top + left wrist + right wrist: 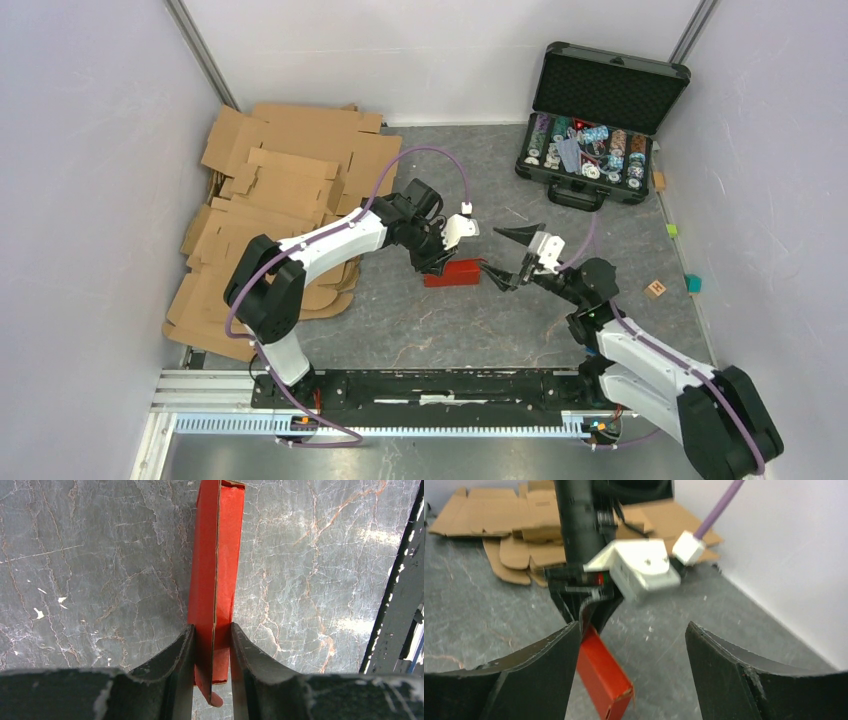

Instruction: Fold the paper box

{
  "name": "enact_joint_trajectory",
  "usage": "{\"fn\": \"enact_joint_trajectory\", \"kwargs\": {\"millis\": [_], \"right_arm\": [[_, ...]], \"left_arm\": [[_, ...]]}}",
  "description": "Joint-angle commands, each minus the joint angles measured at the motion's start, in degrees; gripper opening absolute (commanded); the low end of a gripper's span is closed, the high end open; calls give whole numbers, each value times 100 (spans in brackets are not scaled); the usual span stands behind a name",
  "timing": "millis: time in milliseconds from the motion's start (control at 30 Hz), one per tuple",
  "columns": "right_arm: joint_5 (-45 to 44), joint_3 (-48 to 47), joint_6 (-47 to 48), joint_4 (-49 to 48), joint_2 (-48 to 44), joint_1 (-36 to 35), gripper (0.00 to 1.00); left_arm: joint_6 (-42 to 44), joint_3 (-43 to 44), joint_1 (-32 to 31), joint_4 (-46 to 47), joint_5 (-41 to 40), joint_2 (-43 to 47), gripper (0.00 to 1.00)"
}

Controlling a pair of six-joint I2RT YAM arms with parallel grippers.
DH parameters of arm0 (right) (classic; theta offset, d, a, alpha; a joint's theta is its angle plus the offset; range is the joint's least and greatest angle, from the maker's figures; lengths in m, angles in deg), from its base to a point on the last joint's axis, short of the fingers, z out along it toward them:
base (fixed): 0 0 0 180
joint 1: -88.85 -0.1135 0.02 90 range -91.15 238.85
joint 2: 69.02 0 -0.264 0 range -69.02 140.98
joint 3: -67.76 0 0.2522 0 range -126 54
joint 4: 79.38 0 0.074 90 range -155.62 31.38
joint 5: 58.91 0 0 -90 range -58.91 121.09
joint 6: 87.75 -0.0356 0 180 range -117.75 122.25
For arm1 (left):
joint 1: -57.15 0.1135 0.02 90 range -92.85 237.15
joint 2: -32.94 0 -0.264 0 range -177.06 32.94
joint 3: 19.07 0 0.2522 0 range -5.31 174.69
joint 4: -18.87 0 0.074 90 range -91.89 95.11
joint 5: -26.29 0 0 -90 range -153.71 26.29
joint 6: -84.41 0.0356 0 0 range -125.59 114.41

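The paper box (453, 272) is bright red, folded into a narrow flat shape, and stands on its edge on the grey table. My left gripper (432, 262) is shut on its left end. In the left wrist view the box (216, 555) runs away from my jaws, which pinch its near end, with my left gripper (212, 645) around it. My right gripper (505, 262) is open and empty just right of the box. In the right wrist view the box (603, 675) lies beside my left fingertip, with my right gripper (631, 640) wide open.
A pile of brown cardboard sheets (270, 200) lies at the back left. An open black case of poker chips (595, 125) stands at the back right. Small blocks (656, 288) lie near the right wall.
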Motion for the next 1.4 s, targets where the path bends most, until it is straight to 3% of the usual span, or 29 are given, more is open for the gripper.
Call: {"fn": "enact_joint_trajectory", "kwargs": {"millis": [0,100,400,833,1033,1267,1367], "right_arm": [[-206,266,74,-531,667,3,82],[310,263,35,-1088,1197,4,82],[1170,-781,1248,-31,2473,-7,81],[1096,-1231,2182,1245,3294,-302,77],[956,-1319,2272,1462,3422,-495,65],[830,-1258,1905,1392,3312,-520,44],[709,-1114,1724,1238,3263,-602,43]], "left_arm": [[119,-42,34,-224,-609,-8,9],[125,-71,15,-224,-626,-10,9],[267,-216,-82,-140,-603,181,9],[308,-240,-100,-127,-726,177,16],[251,-227,-102,-108,-745,192,23],[121,-393,-102,183,-753,389,33],[20,-463,-93,354,-737,482,37]]}}
